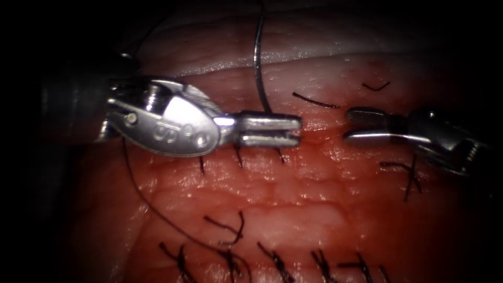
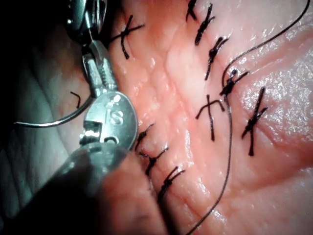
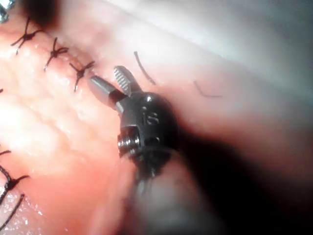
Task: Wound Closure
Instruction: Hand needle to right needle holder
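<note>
My left tool (image 1: 296,130) reaches in over the stitched cut (image 1: 325,140) in the tissue (image 1: 293,209), its jaws shut on the curved needle (image 1: 257,57) near one end of its curve. The rest of the needle arcs up over the far side of the cut, free of the tissue; in the left wrist view the needle (image 2: 54,120) sweeps away from the left tool (image 2: 93,54). Dark thread (image 1: 141,199) trails from under this tool across the near tissue, and the thread (image 2: 227,147) runs past a knot. My right tool (image 1: 348,124) faces it a short gap away, open and holding nothing, as the right tool (image 3: 105,76) shows.
Several tied stitches (image 1: 238,157) cross the cut under the left tool, and one more stitch (image 1: 408,178) lies below the right tool. A second row of knots (image 1: 230,230) runs along the near tissue. Two loose cut ends of thread (image 1: 314,100) (image 1: 376,86) lie on the far side.
</note>
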